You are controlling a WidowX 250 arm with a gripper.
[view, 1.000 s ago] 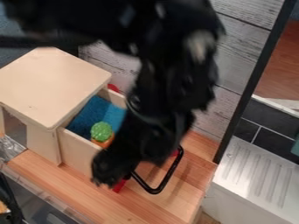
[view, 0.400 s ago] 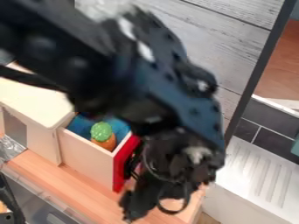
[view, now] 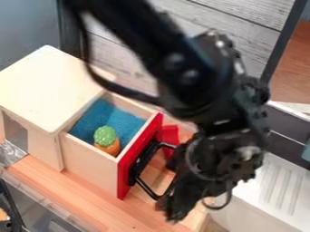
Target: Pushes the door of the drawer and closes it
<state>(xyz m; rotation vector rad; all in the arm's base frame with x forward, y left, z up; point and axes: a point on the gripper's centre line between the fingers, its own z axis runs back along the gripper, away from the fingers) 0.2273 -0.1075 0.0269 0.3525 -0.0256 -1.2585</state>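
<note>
In the camera view, our tool [view: 174, 205] hangs just outside the pulled-out drawer [view: 88, 152], near its black handle [view: 146, 189]; we can't make out whether it is apart or together, or whether it touches the handle. The drawer juts from the wooden box [view: 51, 88] at the left, its red front [view: 131, 158] well apart from the box, so the push is all ahead of us.

To do this well, we should set the tool squarely against the red front, near its middle, and press toward the box along the drawer's own line, leftward and slightly up in the view. Steady, even pressure matters: if we push at one corner, the drawer may skew and bind. The handle loop stands out in our way, so we would either bear on it evenly or come in clear of it, taking care not to snag and drag the drawer back.

Inside lie a blue lining [view: 124, 122] and a green-topped toy cactus in an orange pot [view: 107, 141]; it might tip if we jolt the drawer, and its top could catch under the box. A red piece [view: 170, 135] stands just behind the front. Beneath is the wooden desk [view: 75, 192], with a white ridged surface [view: 281, 199] at the right.
</note>
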